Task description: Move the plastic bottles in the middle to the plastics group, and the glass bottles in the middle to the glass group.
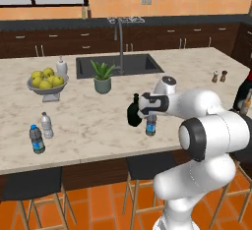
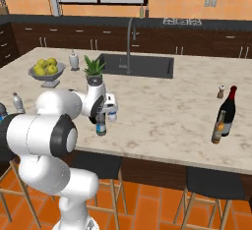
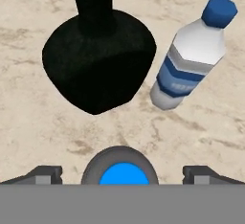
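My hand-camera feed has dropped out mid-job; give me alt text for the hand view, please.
Looking down on the marble counter, the open gripper is poised above an upright dark bottle with a blue cap. Beyond stand a squat black glass bottle and a clear plastic water bottle with a blue label band.

The squat black glass bottle with a short narrow neck (image 3: 98,60) looks smooth and very dark, almost without shine from the hand view. Beside it, the small pale plastic water bottle with a blue cap and blue label band (image 3: 191,55) has a smooth, slightly satin skin. Both stand on the beige marbled stone countertop (image 1: 98,121), which looks polished yet softly mottled. The dark-tinted plastic bottle directly under the hand (image 1: 151,125) appears glossy. The grey bowl of yellow fruit (image 1: 47,87) looks like dull metal.
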You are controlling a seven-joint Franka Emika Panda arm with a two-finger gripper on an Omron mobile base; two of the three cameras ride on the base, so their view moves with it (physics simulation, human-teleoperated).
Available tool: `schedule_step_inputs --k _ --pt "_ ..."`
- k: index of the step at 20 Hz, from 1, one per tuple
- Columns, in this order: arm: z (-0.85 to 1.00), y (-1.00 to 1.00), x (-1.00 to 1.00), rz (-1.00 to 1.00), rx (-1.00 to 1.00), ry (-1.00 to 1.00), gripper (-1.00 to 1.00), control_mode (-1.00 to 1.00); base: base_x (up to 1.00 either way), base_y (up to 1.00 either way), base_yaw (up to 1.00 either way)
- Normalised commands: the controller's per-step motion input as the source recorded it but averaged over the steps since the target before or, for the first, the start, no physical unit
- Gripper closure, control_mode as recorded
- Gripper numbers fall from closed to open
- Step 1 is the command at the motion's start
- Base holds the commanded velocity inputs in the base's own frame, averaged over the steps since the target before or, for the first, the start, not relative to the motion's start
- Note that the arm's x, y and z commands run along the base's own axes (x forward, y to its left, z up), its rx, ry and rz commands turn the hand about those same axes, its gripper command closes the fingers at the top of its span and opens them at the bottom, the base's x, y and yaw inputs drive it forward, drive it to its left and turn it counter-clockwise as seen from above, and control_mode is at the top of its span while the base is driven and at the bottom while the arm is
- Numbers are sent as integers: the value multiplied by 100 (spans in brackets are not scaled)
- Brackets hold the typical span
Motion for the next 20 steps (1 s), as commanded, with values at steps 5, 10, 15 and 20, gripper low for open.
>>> schedule_step_inputs --k 5,10,15,20 --pt "0 0 0 0 0 0 100 -100 0 0 0" --pt "9 9 -45 1 0 -5 100 -100 0 0 0" --pt "22 62 -62 10 0 -1 100 -100 0 0 0" --pt "17 90 -29 13 0 0 100 -100 0 0 0"
